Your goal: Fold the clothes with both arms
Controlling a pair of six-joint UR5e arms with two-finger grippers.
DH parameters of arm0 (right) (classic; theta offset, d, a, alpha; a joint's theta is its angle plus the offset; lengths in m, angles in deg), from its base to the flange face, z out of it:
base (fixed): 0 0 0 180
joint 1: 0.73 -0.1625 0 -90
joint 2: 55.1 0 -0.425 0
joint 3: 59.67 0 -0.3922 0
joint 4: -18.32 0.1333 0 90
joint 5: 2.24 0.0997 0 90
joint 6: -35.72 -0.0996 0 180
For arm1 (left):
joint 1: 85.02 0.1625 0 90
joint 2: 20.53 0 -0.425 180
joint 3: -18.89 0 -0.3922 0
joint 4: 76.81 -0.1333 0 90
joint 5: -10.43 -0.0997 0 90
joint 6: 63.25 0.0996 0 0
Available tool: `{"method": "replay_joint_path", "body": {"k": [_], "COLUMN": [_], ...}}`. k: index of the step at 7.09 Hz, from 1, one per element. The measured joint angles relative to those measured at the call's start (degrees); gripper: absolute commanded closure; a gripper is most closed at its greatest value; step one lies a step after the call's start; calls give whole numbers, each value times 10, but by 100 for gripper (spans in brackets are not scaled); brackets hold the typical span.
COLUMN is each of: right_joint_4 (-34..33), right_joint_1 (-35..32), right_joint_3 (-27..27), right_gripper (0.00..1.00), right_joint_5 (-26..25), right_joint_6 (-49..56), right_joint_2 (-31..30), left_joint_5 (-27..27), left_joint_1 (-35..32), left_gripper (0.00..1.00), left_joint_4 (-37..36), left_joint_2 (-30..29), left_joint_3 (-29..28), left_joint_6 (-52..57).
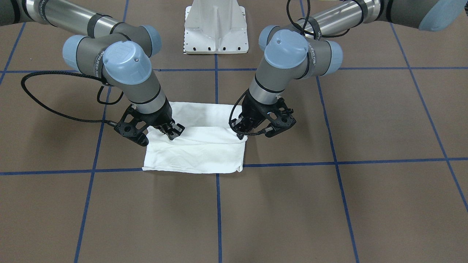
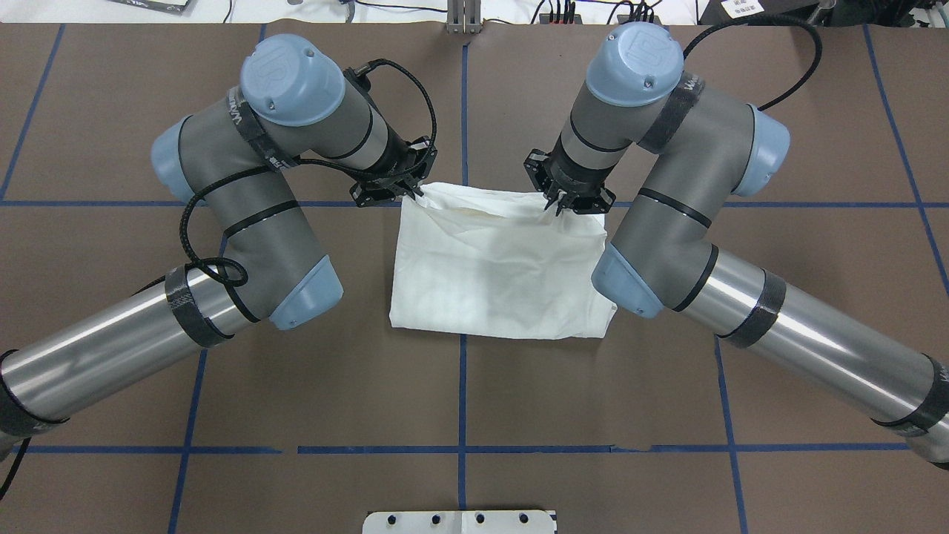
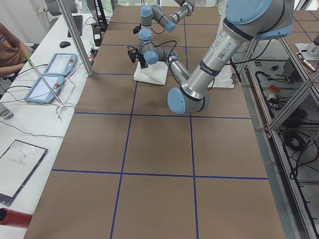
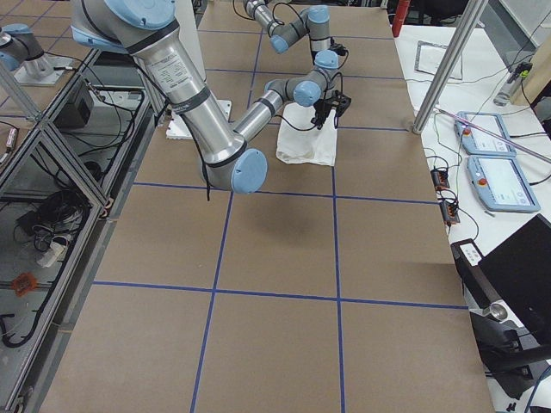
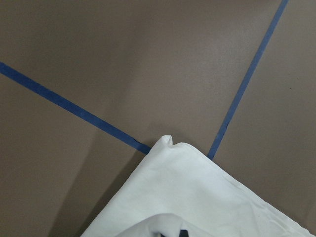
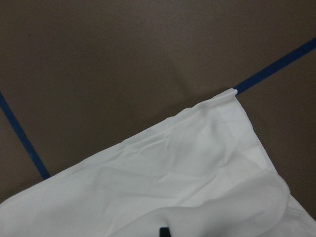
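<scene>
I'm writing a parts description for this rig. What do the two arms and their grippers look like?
Both the left arm and right arm have polished silver tubes, grey joints with round light-blue caps and black bands with white lettering. A black braided cable loops along each. The left gripper and right gripper are black, open-framed, two-fingered.

The white T-shirt (image 2: 497, 274) is lying folded in a rectangle before the pedestal base (image 2: 460, 521). The left gripper (image 2: 412, 192) and right gripper (image 2: 561, 202) are pinching its top layer, one per side.
</scene>
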Motion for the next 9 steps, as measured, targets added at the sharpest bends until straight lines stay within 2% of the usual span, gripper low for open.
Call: {"method": "replay_joint_path", "body": {"k": [1, 4, 6, 7, 9], "right_joint_4": [4, 17, 16, 15, 10], "right_joint_1": [-3, -25, -21, -5, 44], "right_joint_3": [-5, -10, 6, 17, 24], "right_gripper": [0, 0, 0, 0, 0], "right_joint_5": [-1, 16, 22, 7, -60], "right_joint_6": [0, -2, 7, 33, 116], "right_joint_2": [0, 3, 7, 7, 7], "left_joint_5": [-1, -1, 1, 2, 3], "left_joint_1": [-2, -32, -45, -51, -61], "left_gripper": [1, 1, 1, 1, 1], "left_joint_4": [0, -3, -9, -17, -29], "left_joint_2": [-1, -4, 0, 9, 48], "left_joint_3": [-2, -28, -34, -27, 10], "left_joint_6": [-3, -5, 13, 45, 111]}}
